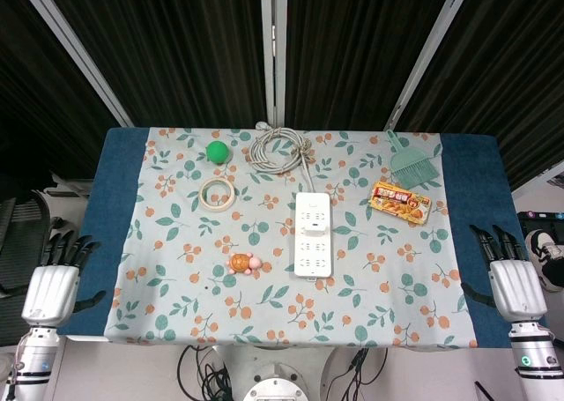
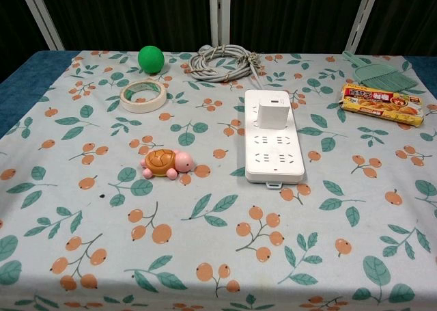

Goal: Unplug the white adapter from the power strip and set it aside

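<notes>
The white power strip (image 1: 312, 234) (image 2: 273, 137) lies lengthwise in the middle of the floral cloth. A white cube adapter (image 2: 271, 113) (image 1: 315, 227) is plugged into it, in the half toward the far end. Its grey cable (image 1: 278, 148) (image 2: 222, 62) is coiled behind it. My left hand (image 1: 55, 286) hangs off the table's front left corner, fingers apart and holding nothing. Beyond the front right corner is my right hand (image 1: 513, 282), also with fingers spread and nothing in it. Both are far from the strip. Neither hand shows in the chest view.
Left of the strip are a green ball (image 1: 217, 151), a tape roll (image 1: 218, 193) and a toy turtle (image 1: 244, 263). To its right are a teal hand brush (image 1: 409, 161) and a snack box (image 1: 400, 202). Blue table edges (image 1: 115, 198) flank the cloth.
</notes>
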